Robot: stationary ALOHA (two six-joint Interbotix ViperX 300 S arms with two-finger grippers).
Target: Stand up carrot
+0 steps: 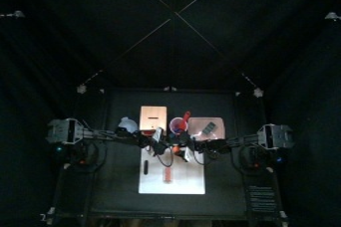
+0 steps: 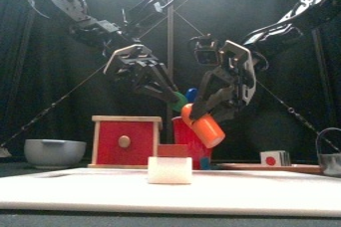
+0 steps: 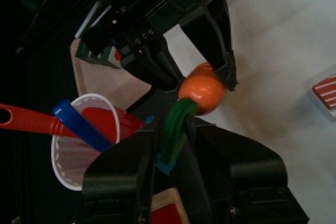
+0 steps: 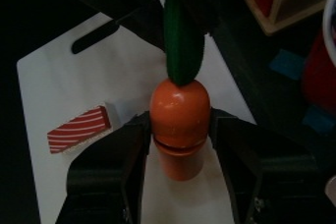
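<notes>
The carrot (image 4: 180, 120) is an orange stub with a green top (image 4: 178, 31). It hangs tilted above the table, just in front of the red cup (image 2: 186, 143). My right gripper (image 4: 180, 147) is shut on the orange body, and the front view shows this grip (image 2: 210, 121) on the right. My left gripper (image 3: 184, 159) comes in from the left and is open. The green top (image 3: 175, 135) runs between its fingers, and I cannot tell whether they touch it. The white sheet (image 4: 79, 81) lies below.
The red cup (image 3: 94, 140) holds a blue piece and a red stick. A red box in a wooden frame (image 2: 127, 139), a white cube (image 2: 170, 167), a metal bowl (image 2: 54, 151) and a small white block (image 2: 273, 157) stand on the table. A red-striped piece (image 4: 82, 130) lies on the sheet.
</notes>
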